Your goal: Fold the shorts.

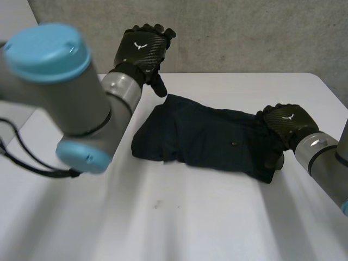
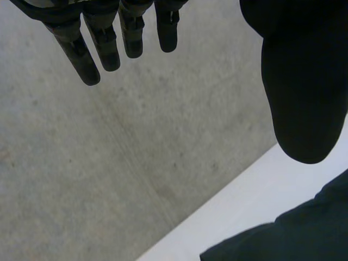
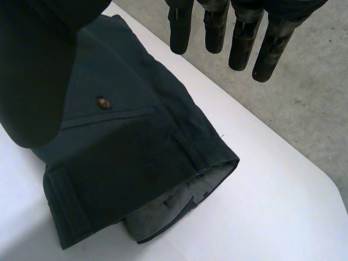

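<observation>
The dark navy shorts (image 1: 206, 136) lie folded in a flat bundle across the middle of the white table (image 1: 179, 217). My left hand (image 1: 142, 48) is lifted above the table's far edge, just past the shorts' far left corner, open, with its fingers (image 2: 106, 49) straight and empty. A corner of the shorts (image 2: 293, 234) lies below its thumb. My right hand (image 1: 285, 122) hovers at the shorts' right end, open, with straight fingers (image 3: 242, 43) holding nothing. Under its palm are the shorts (image 3: 125, 157), with a back pocket button (image 3: 103, 103) and the waistband's grey lining (image 3: 179, 204).
Bare white table (image 1: 163, 228) stretches in front of the shorts. Beyond the table's far edge (image 2: 228, 206) is a grey concrete wall (image 2: 109, 163). My left arm's big grey joint with its blue cap (image 1: 49, 51) stands over the table's left side.
</observation>
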Robot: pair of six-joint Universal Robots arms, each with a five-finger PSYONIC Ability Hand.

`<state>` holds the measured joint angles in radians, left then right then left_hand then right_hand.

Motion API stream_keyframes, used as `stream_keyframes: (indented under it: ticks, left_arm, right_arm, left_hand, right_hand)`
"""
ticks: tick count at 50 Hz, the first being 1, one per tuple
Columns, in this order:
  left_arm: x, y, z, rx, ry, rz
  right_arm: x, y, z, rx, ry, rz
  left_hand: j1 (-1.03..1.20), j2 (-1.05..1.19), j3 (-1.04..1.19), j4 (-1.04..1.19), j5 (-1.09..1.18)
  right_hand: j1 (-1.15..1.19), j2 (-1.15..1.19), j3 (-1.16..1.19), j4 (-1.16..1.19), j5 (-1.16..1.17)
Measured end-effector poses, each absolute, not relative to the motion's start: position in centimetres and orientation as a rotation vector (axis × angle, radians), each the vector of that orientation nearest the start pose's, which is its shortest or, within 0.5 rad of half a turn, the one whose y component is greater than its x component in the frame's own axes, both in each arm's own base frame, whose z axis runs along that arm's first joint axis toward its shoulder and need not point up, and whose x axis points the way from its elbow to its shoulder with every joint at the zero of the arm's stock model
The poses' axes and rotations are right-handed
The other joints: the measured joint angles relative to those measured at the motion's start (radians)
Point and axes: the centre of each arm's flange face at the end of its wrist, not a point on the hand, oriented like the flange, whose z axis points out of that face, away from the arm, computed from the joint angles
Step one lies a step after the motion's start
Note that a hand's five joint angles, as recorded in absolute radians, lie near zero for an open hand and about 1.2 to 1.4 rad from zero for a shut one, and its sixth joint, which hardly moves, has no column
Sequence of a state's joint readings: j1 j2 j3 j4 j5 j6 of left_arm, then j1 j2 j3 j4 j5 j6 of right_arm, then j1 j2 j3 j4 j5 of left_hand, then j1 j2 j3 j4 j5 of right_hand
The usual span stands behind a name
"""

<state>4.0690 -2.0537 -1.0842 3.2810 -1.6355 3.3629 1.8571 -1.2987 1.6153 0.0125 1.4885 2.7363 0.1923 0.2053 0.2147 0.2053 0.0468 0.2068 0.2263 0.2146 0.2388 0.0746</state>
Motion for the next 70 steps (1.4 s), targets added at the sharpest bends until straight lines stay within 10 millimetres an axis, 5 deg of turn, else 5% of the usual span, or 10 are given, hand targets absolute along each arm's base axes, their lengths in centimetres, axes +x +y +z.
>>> stream_keyframes:
  ticks: [6, 9, 17, 27, 42, 50, 54, 59, 65, 70]
  left_arm:
    - [-33.6, -23.6, 27.8, 0.895, 1.974, -2.686]
    - [-32.2, -22.2, 24.1, 0.938, 2.007, -2.636]
    - [-29.7, -22.1, 19.3, 0.933, 2.128, -2.464]
    - [-29.3, -22.8, 19.3, 0.900, 2.136, -2.445]
    - [-29.1, -22.4, 20.7, 0.889, 2.104, -2.485]
    - [-28.9, -22.4, 21.1, 0.877, 2.091, -2.497]
    - [-28.9, -22.5, 21.1, 0.875, 2.092, -2.495]
    - [-28.8, -22.6, 21.2, 0.870, 2.088, -2.496]
    - [-28.7, -23.0, 21.5, 0.854, 2.073, -2.508]
    - [-29.0, -23.7, 22.7, 0.840, 2.042, -2.539]
  right_arm:
    - [22.5, -27.7, 19.1, -0.939, 2.395, -1.811]
    - [22.6, -28.1, 17.4, -0.948, 2.427, -1.760]
    - [22.9, -29.4, 14.3, -0.952, 2.452, -1.726]
    - [21.6, -31.6, 13.2, -0.925, 2.483, -1.769]
    - [18.8, -33.3, 18.2, -1.432, 2.504, -2.028]
    - [25.2, -32.8, 20.6, -2.055, 2.117, -2.223]
    - [32.6, -29.5, 19.2, -2.271, 1.660, -2.221]
    - [36.8, -25.9, 16.6, -2.363, 1.325, -2.106]
    - [38.5, -23.0, 14.8, -2.350, 1.115, -1.981]
    - [38.3, -22.7, 16.0, -2.180, 1.182, -1.952]
  left_hand:
    - [0.000, 0.000, 0.000, 0.000, 0.000]
    - [0.000, 0.000, 0.000, 0.000, 0.000]
    - [0.000, 0.000, 0.000, 0.000, 0.000]
    - [0.000, 0.000, 0.000, 0.000, 0.000]
    - [0.000, 0.000, 0.000, 0.000, 0.000]
    - [0.000, 0.000, 0.000, 0.000, 0.000]
    - [0.000, 0.000, 0.000, 0.000, 0.000]
    - [0.000, 0.000, 0.000, 0.000, 0.000]
    - [0.000, 0.000, 0.000, 0.000, 0.000]
    - [0.000, 0.000, 0.000, 0.000, 0.000]
  right_hand:
    - [0.000, 0.000, 0.000, 0.000, 0.000]
    - [0.000, 0.000, 0.000, 0.000, 0.000]
    - [0.188, 0.234, 0.250, 0.223, 0.200]
    - [0.702, 0.950, 0.941, 0.940, 0.864]
    - [0.735, 0.951, 0.945, 0.952, 0.883]
    - [0.759, 0.952, 0.960, 0.954, 0.883]
    - [0.759, 0.952, 0.967, 0.954, 0.890]
    - [0.764, 0.952, 0.974, 0.954, 0.890]
    - [0.753, 0.936, 0.965, 0.946, 0.883]
    - [0.148, 0.212, 0.253, 0.236, 0.215]
